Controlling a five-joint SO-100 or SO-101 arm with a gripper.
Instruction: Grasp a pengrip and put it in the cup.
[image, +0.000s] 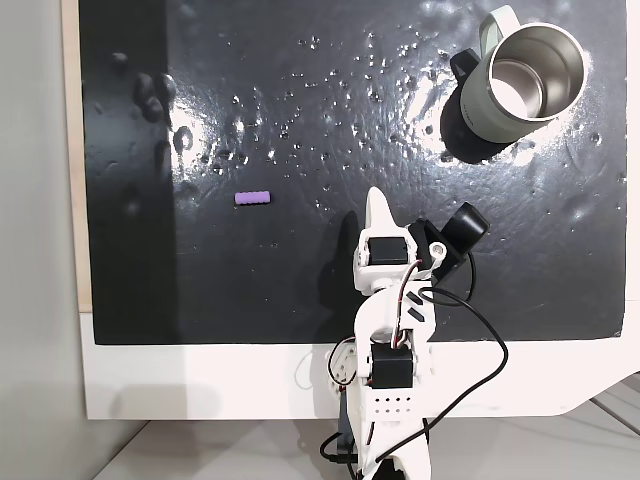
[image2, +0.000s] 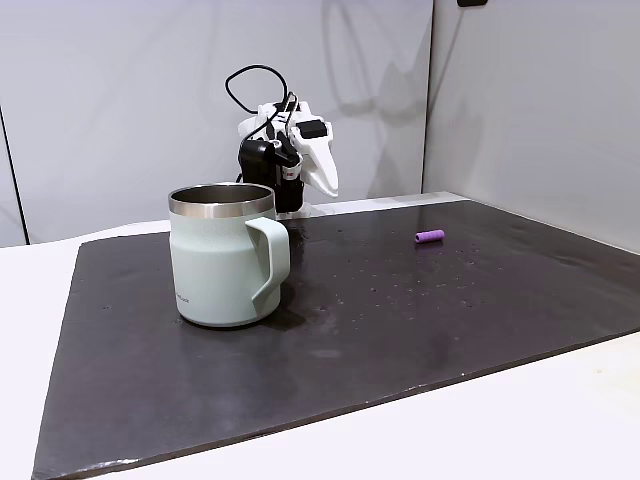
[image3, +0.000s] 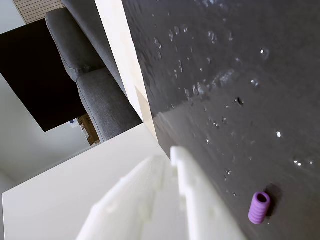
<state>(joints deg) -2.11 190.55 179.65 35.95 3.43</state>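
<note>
The pengrip (image: 252, 198) is a small light-purple ribbed cylinder lying on the black mat, left of centre in a fixed view. It also lies on the mat at the right in the other fixed view, pengrip (image2: 429, 236), and at the lower right of the wrist view, pengrip (image3: 259, 207). The cup (image: 520, 85), a pale grey-green mug with a steel inside and a loop handle, stands upright at the mat's far right corner; it is the near cup (image2: 225, 260) in the other fixed view. My gripper (image: 377, 198) is shut and empty, raised over the mat's near edge, to the right of the pengrip.
The black mat (image: 300, 280) has a bumpy, glossy surface and lies on a white table (image: 200, 390). The arm's base and black cables (image: 480, 340) sit at the near edge. A grey sofa (image3: 90, 75) stands beyond the table in the wrist view.
</note>
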